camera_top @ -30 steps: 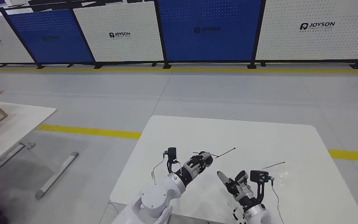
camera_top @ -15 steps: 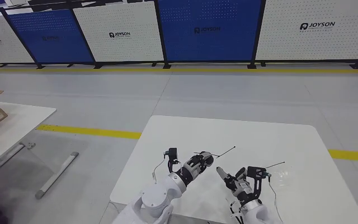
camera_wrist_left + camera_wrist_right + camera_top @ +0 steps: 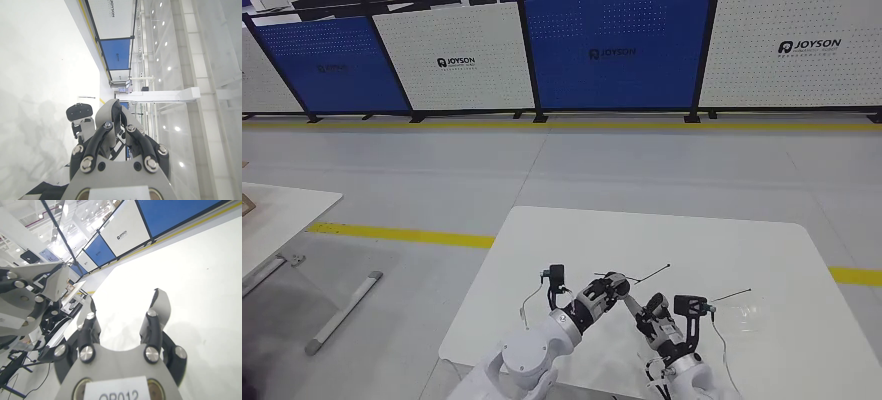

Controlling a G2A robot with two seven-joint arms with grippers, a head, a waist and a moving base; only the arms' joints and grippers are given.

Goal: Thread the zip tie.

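A thin black zip tie [image 3: 647,272] is pinched in my left gripper [image 3: 616,283], which is shut on it above the table's near middle. In the right wrist view the zip tie [image 3: 62,236] runs as a long black strip up and away from the left gripper [image 3: 61,265]. Its fingers [image 3: 115,113] press flat together in the left wrist view. My right gripper [image 3: 645,303] hangs just beside the left one, open, with nothing between its fingers [image 3: 160,298]. A second zip tie [image 3: 732,295] lies flat on the table farther right, and in the left wrist view that second zip tie [image 3: 87,97] lies beyond the right arm.
The white table [image 3: 662,235] stretches bare beyond both grippers. A small clear item [image 3: 747,318] lies near the second tie. Blue and white partition panels [image 3: 612,55] stand across the floor behind, and another table's corner [image 3: 282,215] shows at the far left.
My right gripper has swung left and closed in beside the left gripper. The left gripper, still holding the zip tie, has edged slightly right.
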